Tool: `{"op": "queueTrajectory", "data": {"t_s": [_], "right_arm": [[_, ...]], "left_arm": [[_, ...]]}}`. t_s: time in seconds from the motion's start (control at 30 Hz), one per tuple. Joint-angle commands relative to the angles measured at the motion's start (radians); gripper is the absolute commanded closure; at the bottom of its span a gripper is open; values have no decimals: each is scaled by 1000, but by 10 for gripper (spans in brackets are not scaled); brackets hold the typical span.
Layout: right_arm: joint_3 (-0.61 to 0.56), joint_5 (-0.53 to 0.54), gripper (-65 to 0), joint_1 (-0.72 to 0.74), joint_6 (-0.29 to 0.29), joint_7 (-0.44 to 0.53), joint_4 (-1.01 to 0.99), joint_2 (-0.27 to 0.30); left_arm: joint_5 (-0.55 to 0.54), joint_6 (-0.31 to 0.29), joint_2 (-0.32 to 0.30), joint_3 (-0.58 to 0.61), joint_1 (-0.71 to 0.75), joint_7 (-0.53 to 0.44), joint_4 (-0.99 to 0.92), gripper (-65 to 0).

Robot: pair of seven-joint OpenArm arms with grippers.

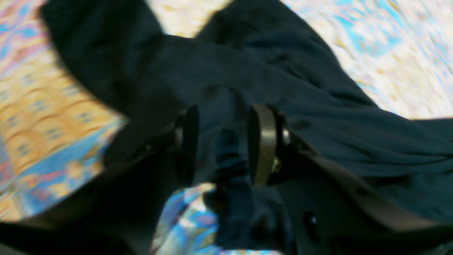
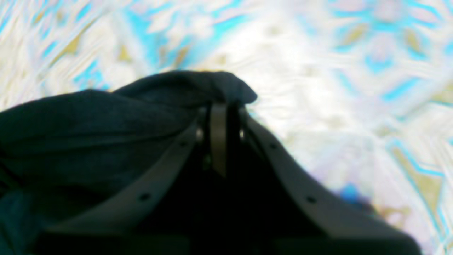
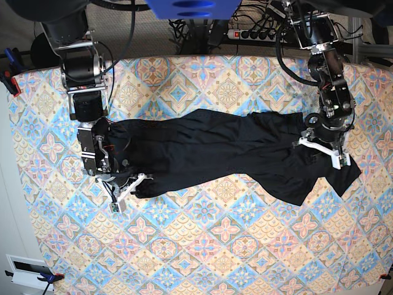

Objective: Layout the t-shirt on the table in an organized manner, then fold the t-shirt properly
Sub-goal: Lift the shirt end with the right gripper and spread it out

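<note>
Pastel diamond tiles in blue, pink and cream cover the tabletop (image 3: 202, 246), seen from above in the base view. Across its middle lies the t-shirt (image 3: 209, 150), black and stretched out sideways, rumpled rather than flat. On that view's left the right pincer (image 3: 126, 184) sits at one end of the garment; on its right the left pincer (image 3: 322, 147) hovers over the other end. A power strip (image 3: 255, 34) and cables lie beyond the far edge.

The left wrist view is blurred. The left pincer (image 1: 223, 141) has its two fingers standing partly apart, with the t-shirt (image 1: 318, 106) lying below them; it is hovering over the cloth, not pinching it. The patterned tabletop (image 1: 46, 134) shows on both sides.

In the right wrist view the right pincer (image 2: 223, 117) is pressed together on a raised fold of the t-shirt (image 2: 88, 124), whose cloth drapes away to the left. The bright tabletop (image 2: 336, 88) fills the rest.
</note>
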Motion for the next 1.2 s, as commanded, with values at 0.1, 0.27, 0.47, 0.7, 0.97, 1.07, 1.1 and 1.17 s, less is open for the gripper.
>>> {"op": "queueTrajectory", "data": {"t_s": [0.1, 0.27, 0.47, 0.7, 0.97, 1.07, 1.1, 1.17], "right_arm": [[2, -19, 0, 50, -114, 27, -1, 8], [65, -19, 0, 94, -205, 98, -69, 9], [108, -19, -1, 139, -219, 148, -154, 9], [108, -19, -141, 137, -219, 139, -145, 9], [118, -18, -283, -107, -219, 52, 399, 45], [119, -18, -283, -203, -220, -10, 597, 48], [124, -18, -283, -235, -220, -30, 639, 48], [150, -18, -283, -295, -220, -71, 717, 48]], "left_arm": [[-4, -4, -10, -2, -12, -22, 17, -232], [-4, -4, -10, -2, -12, -22, 17, -232], [-4, -4, -10, -2, -12, -22, 17, -232], [-4, -4, -9, 0, -12, -17, 17, -232], [-4, -4, -9, 1, -10, -17, 17, -232], [-4, -4, -5, 4, -10, -19, 17, -232], [-4, -4, -5, 6, -10, -19, 17, -232], [-4, -4, -5, 6, -10, -19, 17, -232]]}}
